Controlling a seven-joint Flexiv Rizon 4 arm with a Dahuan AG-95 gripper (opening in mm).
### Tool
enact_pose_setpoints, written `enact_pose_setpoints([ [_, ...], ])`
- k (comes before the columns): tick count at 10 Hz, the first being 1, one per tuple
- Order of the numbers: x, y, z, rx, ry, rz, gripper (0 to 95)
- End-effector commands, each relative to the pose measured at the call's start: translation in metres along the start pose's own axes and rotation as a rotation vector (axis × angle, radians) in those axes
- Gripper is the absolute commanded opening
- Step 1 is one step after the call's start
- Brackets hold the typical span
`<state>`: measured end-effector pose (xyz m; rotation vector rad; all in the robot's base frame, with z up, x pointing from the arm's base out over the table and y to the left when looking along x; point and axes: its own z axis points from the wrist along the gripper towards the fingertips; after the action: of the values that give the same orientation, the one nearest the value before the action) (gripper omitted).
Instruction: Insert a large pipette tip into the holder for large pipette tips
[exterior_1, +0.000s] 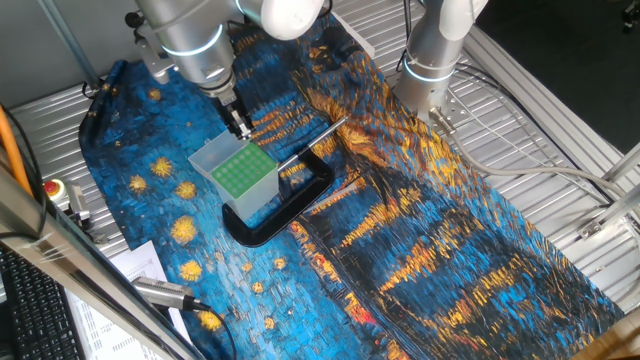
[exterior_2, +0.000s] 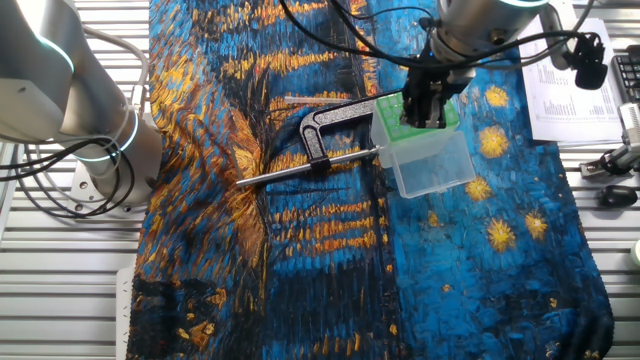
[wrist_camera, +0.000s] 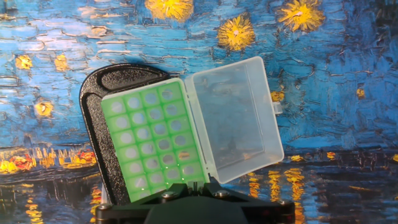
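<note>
Hovering just above the one holder (exterior_1: 240, 172), the end effector (exterior_1: 240, 124) points down at its green grid (wrist_camera: 155, 140); the fingers are nearly closed, with nothing to be seen between them, and the hand view shows the black base at the bottom edge. In that view the grid counts four holes across by six down, and the clear lid (wrist_camera: 233, 118) is swung open to the right. The single pipette tip (exterior_2: 312, 99) lies flat on the painted cloth (exterior_2: 300, 250), apart from the holder, beyond the black clamp (exterior_2: 335, 125). There is one clamp, with its metal rod (exterior_2: 305, 169) running up to the holder's side. A second arm (exterior_2: 60, 100) stands at the desk (exterior_1: 560, 140) edge.
</note>
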<state>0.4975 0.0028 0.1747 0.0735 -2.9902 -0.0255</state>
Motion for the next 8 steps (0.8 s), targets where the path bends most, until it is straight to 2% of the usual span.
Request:
enact_pose_setpoints([
  [1,-0.0022,-0.0189,0.0054,0.0,0.106,-0.04,0.0],
  [3,-0.0024,-0.019,0.0057,0.001,0.107,-0.039,0.0],
  [5,-0.0026,-0.019,0.0055,0.031,0.081,-0.058,0.0],
  [8,-0.0026,-0.019,0.0055,0.007,0.106,-0.113,0.0],
])
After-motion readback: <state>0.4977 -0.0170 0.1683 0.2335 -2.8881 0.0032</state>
